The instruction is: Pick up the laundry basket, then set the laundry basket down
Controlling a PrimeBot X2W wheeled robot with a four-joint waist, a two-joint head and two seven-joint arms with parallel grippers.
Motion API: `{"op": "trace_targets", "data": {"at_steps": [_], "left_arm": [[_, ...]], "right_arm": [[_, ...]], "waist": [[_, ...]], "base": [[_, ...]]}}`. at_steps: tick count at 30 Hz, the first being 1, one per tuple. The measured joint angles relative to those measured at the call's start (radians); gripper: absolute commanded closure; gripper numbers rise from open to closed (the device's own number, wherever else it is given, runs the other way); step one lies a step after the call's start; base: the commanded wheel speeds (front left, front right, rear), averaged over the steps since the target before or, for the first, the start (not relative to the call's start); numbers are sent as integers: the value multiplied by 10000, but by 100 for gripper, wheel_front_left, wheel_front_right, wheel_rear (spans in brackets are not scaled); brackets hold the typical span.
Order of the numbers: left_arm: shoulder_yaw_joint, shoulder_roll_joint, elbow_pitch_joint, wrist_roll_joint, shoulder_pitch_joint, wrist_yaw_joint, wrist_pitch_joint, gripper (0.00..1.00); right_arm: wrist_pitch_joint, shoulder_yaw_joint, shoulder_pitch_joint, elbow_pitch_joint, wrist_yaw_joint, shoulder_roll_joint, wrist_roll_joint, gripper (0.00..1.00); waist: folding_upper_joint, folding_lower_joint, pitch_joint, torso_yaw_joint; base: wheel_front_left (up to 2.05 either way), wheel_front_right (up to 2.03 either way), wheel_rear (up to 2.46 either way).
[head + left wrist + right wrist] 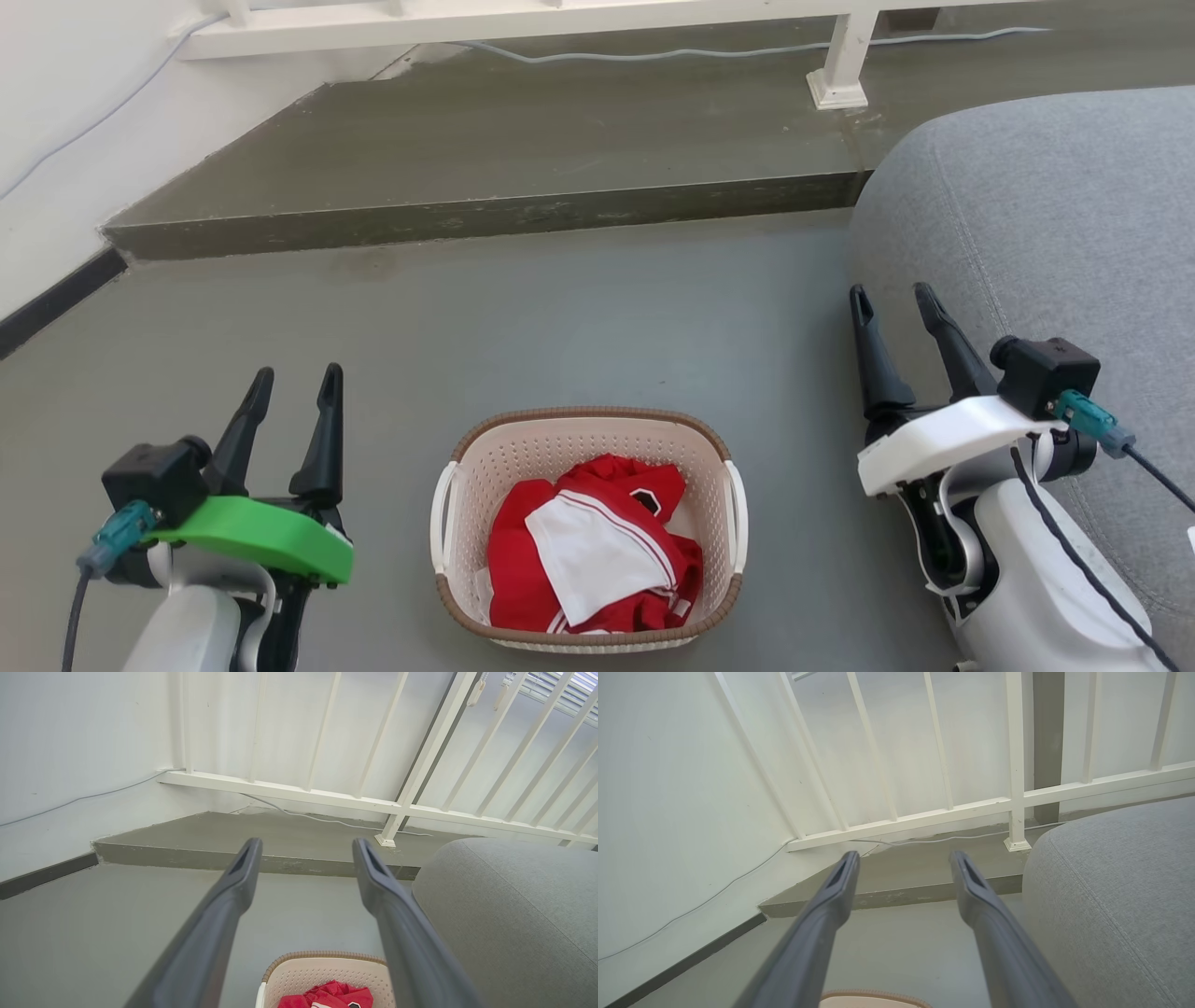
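Head view: we see the laundry basket (583, 412) standing upright on the grey floor (597, 308), between our two claws and touching neither. It is a small cream plastic basket, rounded-rectangular, its walls pierced with tiny holes. A brown woven-look band runs around the rim, and there is a white handle on each side. Red-and-white clothing (588, 551) lies crumpled inside. Our left claw (299, 373) and right claw (891, 291) both have their fingers apart and are empty; the right one is just beside a grey cushioned seat (1046, 215).

Left wrist view: the left claw's fingers are spread wide above the floor, and the basket's far end, with a bit of red cloth, peeks between them at the bottom edge.

Right wrist view: the right claw's fingers stand apart too, with a sliver of the brown rim at the bottom edge.
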Motion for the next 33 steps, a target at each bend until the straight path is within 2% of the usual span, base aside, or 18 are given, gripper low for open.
{"op": "trace_targets", "data": {"at_steps": [17,33], "left_arm": [[514,-508,-347,650,779,-153,0,0],[871,-817,-393,970,1017,-318,0,0]], "right_arm": [[0,-439,773,-543,40,257,-656,0],[0,-769,1067,-635,261,454,-1024,0]], "waist": [[0,0,-24,13],[0,1,-84,-14]], "base": [[0,0,0],[0,0,0]]}}
